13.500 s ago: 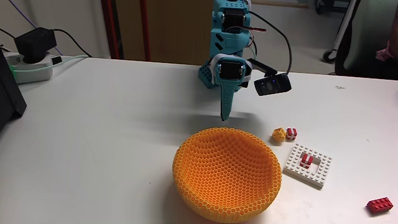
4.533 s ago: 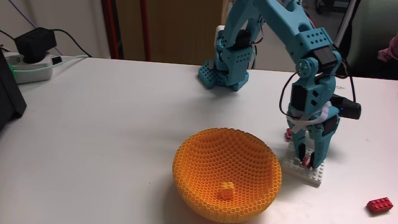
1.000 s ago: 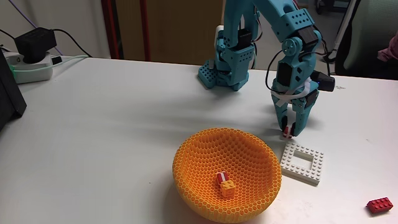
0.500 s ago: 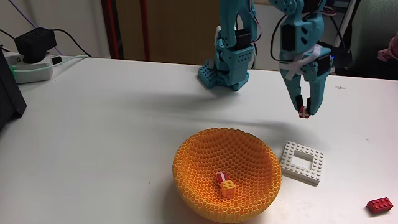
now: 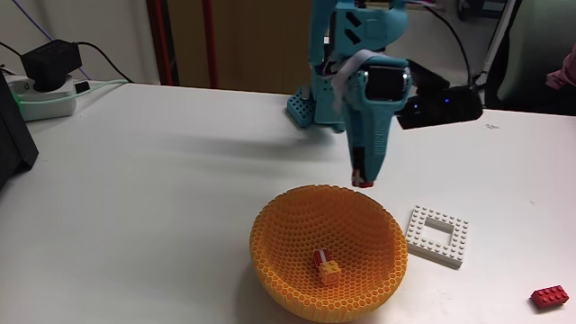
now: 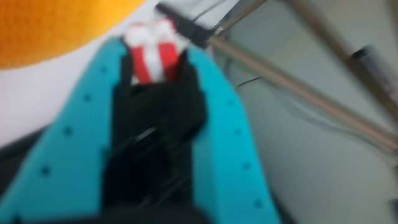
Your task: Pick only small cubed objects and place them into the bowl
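Though wrist view blurred, striped cube (image 6: 151, 50) between tool (image 5: 363, 181) tips.

an office or lab: white desk (image 5: 162, 180), power strip (image 5: 40, 87), cables.

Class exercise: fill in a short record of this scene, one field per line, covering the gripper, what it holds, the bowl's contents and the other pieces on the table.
gripper: shut on a red-and-white cube, above the bowl's far rim
bowl: orange mesh, on the white table
in bowl: yellow cube and a second red-and-white cube, touching
white frame plate: right of bowl in the fixed view, centre bare
dark red brick: near right corner
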Robot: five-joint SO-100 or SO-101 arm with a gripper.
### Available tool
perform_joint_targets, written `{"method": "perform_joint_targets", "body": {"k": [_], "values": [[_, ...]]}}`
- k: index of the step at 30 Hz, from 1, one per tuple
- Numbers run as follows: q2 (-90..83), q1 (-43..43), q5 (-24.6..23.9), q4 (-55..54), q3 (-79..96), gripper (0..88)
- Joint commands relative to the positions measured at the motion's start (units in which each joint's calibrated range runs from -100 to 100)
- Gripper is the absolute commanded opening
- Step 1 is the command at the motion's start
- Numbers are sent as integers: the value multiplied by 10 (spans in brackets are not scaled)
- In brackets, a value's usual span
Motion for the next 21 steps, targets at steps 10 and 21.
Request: {"method": "perform_joint_targets", "body": {"k": [10,21], "values": [[58,51,-21,-60,24,246],[-35,29,-63,48,60,0]]}}
